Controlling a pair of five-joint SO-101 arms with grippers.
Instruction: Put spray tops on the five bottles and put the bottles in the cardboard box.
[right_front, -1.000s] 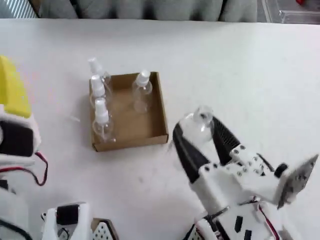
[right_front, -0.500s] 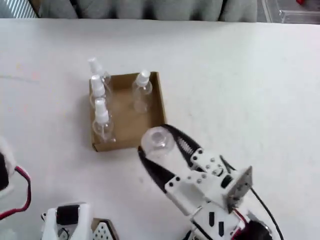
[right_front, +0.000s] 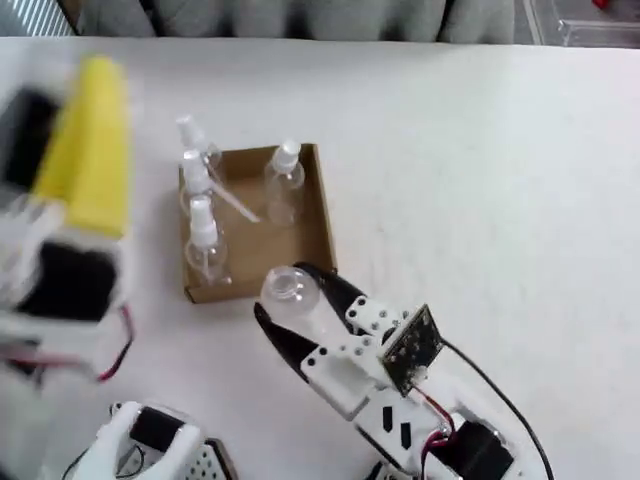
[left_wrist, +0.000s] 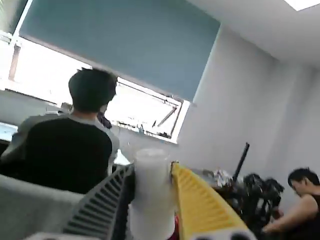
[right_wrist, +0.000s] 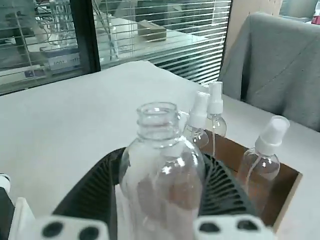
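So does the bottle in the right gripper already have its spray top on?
No, the bottle held by the right gripper shows a bare, open neck with nothing screwed on.

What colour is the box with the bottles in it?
The cardboard box is plain brown, seen best in the high view.

We seem to be in an office. Our white table (right_front: 480, 150) stands beside a glass partition (right_wrist: 30, 45) with venetian blinds (right_wrist: 165, 30) behind it. A grey upholstered chair (right_wrist: 280, 65) stands at the table's edge, and a blue roller blind (left_wrist: 115, 45) hangs over a window (left_wrist: 145, 112).
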